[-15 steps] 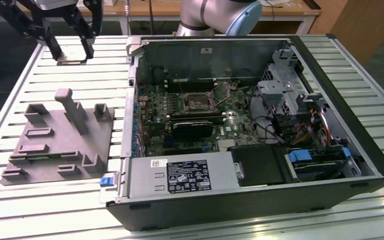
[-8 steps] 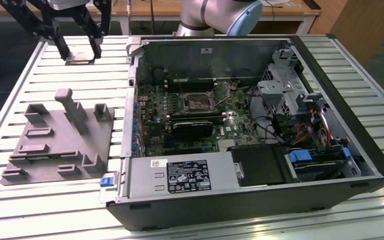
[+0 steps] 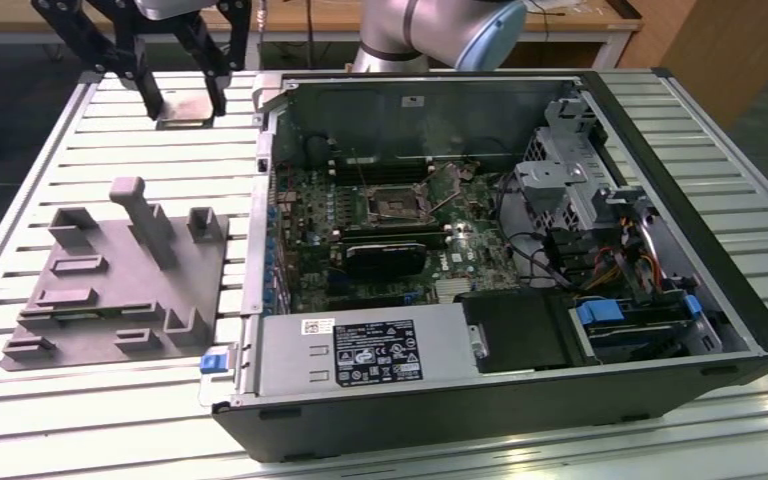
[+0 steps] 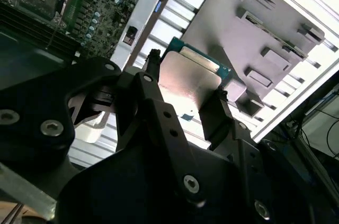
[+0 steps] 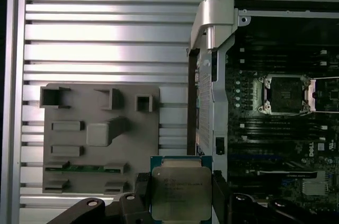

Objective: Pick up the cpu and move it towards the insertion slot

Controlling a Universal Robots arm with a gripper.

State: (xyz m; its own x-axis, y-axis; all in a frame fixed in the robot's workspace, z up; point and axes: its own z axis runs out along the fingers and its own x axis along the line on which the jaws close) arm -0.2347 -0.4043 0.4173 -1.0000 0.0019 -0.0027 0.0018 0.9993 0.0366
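Hand [image 5: 183, 203] clamped on cpu [image 5: 181, 191], fingers pinching its two opposite edges; chip lifted clear of slatted surface [image 3: 131, 150], beside grey fixture block [image 5: 100, 136]. Pick-up looks done from my seat; transfer leg in hand. Insertion slot [image 5: 283, 94] sits inside open computer case [image 3: 704, 260], well apart from chip. Carrying over calls for clearing case wall, keeping cpu level, lining up square with socket frame.

Exterior overhead — wrist cameras downward, close
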